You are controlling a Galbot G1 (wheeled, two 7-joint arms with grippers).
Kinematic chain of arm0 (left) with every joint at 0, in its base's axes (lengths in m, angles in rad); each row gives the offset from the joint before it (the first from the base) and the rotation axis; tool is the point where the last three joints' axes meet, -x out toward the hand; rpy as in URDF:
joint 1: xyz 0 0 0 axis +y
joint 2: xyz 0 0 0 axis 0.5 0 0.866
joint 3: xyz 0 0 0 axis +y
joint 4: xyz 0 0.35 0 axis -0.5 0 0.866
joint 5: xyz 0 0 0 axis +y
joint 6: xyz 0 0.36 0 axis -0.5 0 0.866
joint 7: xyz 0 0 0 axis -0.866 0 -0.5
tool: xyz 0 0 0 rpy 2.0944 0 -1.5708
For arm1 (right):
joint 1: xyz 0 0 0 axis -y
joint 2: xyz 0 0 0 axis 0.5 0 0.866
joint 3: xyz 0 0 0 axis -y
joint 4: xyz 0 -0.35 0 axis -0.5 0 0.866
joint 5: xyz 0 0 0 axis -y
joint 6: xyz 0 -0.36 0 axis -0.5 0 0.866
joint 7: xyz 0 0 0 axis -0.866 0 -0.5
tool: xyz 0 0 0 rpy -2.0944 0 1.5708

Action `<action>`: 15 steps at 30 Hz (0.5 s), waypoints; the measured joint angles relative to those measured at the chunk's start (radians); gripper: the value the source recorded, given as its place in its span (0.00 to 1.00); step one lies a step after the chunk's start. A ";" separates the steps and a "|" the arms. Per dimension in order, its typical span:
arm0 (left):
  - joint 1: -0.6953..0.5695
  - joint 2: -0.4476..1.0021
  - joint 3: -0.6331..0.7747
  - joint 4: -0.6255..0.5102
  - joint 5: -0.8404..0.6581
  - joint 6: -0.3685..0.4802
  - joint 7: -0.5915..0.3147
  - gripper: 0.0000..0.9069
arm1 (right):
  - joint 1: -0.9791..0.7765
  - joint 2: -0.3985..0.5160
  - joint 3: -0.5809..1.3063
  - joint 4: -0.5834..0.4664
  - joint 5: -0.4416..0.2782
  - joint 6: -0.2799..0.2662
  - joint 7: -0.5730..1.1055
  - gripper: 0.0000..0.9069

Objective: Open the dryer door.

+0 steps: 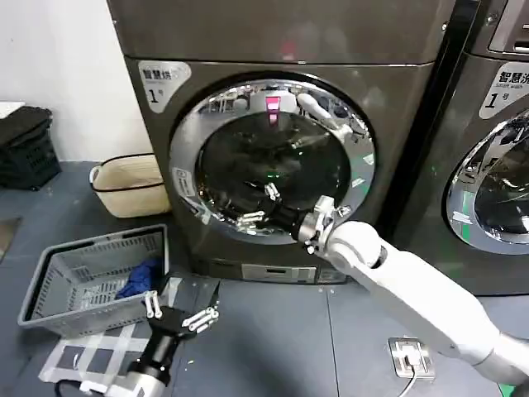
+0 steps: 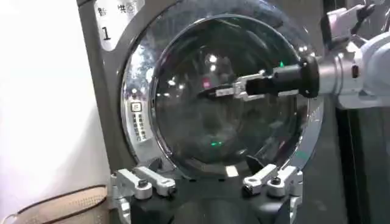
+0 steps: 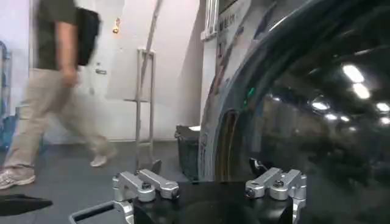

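While the left gripper [image 1: 180,313] hangs low nr the floor w/ jaws spread and nothing in them, just beside the grey basket [image 1: 62,308], the right arm does the work. Right gripper [image 1: 260,207] is up against the lower part of the dryer door [image 1: 273,157], jaws parted and nothing held; from the left wrist view its fingertips [image 2: 214,92] sit over the dark glass, though whether they touch it can't be told.

Door looks shut, flat to the front of the dryer [image 1: 281,50], which stands straight ahead w/ a 2nd grey machine [image 1: 496,149] to its right.

Handling, as a judgement: door is prob. heavy, rigid, held by a latch, so expect a firm pull then a swing on the hinge. Glass bowl and chrome rim [image 1: 186,157] are both slick and curved; jaws would likely slip off. Best hold is prob. a recess or edge at the rim, hooked from behind, not pinched. No handle can be made out.

Farther off, a tan bag [image 1: 128,184] sits by the wall.
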 joint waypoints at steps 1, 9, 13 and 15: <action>0.000 0.000 0.000 0.000 0.000 0.000 0.000 1.00 | 0.003 0.006 -0.002 -0.006 -0.001 0.000 0.000 1.00; 0.002 0.000 -0.001 -0.007 0.000 -0.001 0.000 1.00 | 0.026 0.046 -0.016 -0.055 -0.002 0.002 -0.009 1.00; 0.005 -0.001 -0.001 -0.010 0.000 -0.001 0.000 1.00 | 0.032 0.063 -0.018 -0.080 -0.002 0.003 -0.015 1.00; 0.008 -0.001 0.000 -0.012 0.001 -0.002 0.000 1.00 | 0.033 0.069 -0.020 -0.092 -0.003 0.003 -0.020 1.00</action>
